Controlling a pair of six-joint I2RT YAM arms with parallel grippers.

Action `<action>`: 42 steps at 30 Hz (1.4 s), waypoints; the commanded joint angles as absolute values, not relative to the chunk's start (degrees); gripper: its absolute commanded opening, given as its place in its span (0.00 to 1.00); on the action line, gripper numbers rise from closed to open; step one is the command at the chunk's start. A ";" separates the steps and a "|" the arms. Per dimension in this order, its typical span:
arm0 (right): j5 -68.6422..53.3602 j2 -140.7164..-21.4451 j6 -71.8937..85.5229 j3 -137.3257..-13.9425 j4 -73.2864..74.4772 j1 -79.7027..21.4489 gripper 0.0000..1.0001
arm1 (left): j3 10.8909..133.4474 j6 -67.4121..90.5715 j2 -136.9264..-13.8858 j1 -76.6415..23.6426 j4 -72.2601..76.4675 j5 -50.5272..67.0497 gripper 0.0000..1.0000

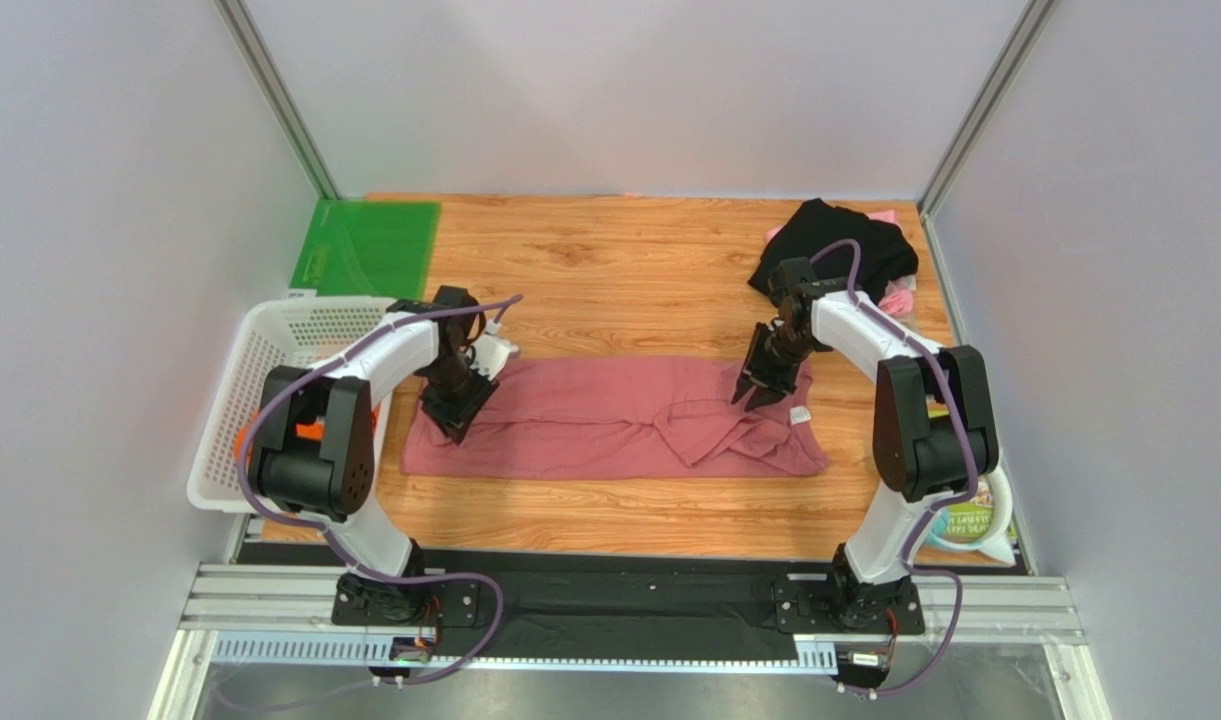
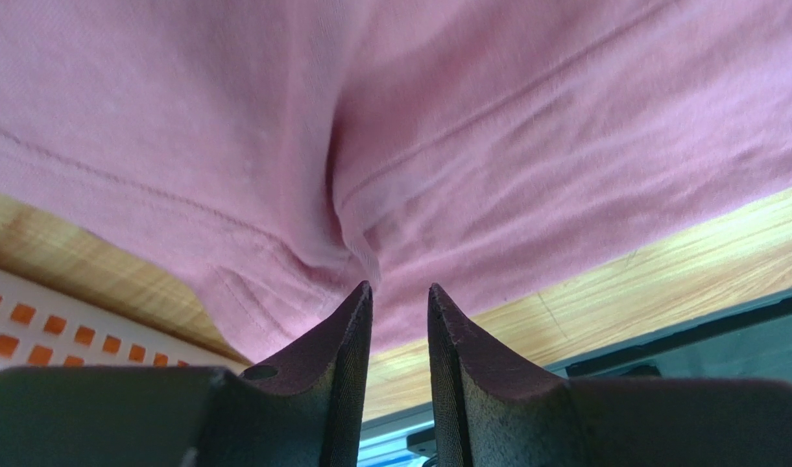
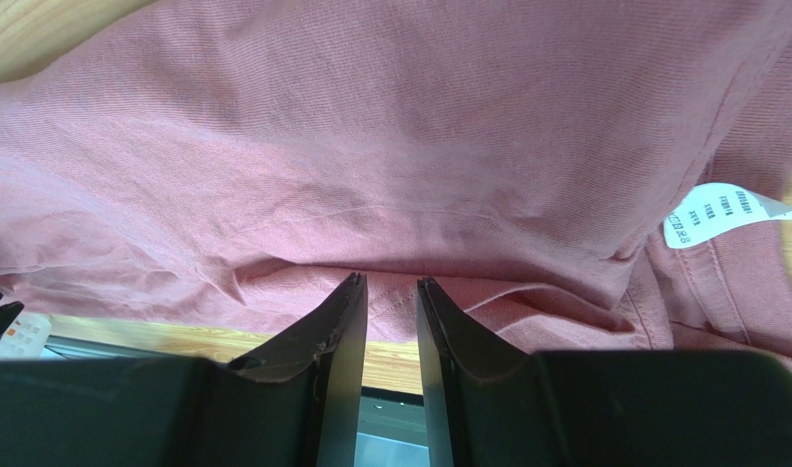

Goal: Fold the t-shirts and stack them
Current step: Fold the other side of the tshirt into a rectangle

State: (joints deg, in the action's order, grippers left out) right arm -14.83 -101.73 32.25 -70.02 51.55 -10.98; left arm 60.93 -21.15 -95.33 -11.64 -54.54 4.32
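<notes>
The dusty-rose t-shirt (image 1: 616, 428) lies folded into a long band across the middle of the wooden table. My left gripper (image 1: 459, 405) is low over its left end. In the left wrist view the left gripper (image 2: 400, 287) has its jaws slightly apart and empty, tips at a crease of the rose cloth (image 2: 468, 126). My right gripper (image 1: 762, 390) is over the bunched right part. In the right wrist view the right gripper (image 3: 390, 279) is also slightly apart and empty, tips at the cloth (image 3: 370, 146). The white neck label (image 3: 726, 214) shows there. A black t-shirt (image 1: 834, 248) and a pale pink one (image 1: 897, 300) lie at the back right.
A white mesh basket (image 1: 271, 375) stands at the left edge with something orange (image 1: 248, 435) inside. A green board (image 1: 364, 248) lies at the back left. A white and green packet (image 1: 969, 518) sits by the right arm's base. Walls close in on both sides.
</notes>
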 commanded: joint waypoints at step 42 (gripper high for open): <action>-13.36 -111.62 33.13 -73.92 45.79 -0.53 0.32 | 59.41 -30.32 -95.89 -4.31 -51.15 -5.54 0.34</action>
State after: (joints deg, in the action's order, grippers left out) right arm -15.59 -109.97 33.61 -72.71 47.57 -1.89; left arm 56.99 -28.53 -95.92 -4.80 -50.76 -4.62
